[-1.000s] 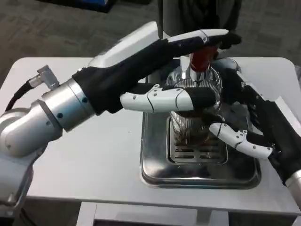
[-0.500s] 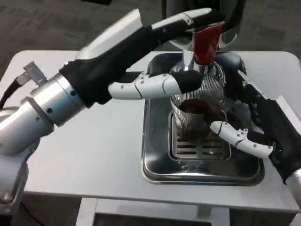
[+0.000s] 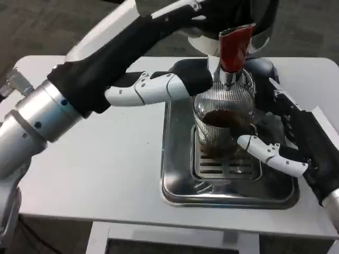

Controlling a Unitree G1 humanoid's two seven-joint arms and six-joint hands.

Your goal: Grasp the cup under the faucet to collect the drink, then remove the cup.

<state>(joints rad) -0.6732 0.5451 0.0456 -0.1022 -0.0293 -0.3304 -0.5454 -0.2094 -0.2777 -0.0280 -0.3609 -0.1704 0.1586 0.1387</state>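
Even overhead light — glare on steel tray (image 3: pixel 175 185) (slightly soft).

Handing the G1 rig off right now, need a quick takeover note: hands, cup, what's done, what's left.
Left robot hand: raised at the red faucet lever, fingers extended; whether it touches the lever is hard to tell.
Right robot hand: wrapped around the ribbed clear glass cup from the right side.
Cup stands on the grate of the shiny steel drip tray, directly under the spout, with dark drink inside.
Done: cup grasped, drink collected.
Left: confirm flow has stopped, then lift the cup out from under the faucet.
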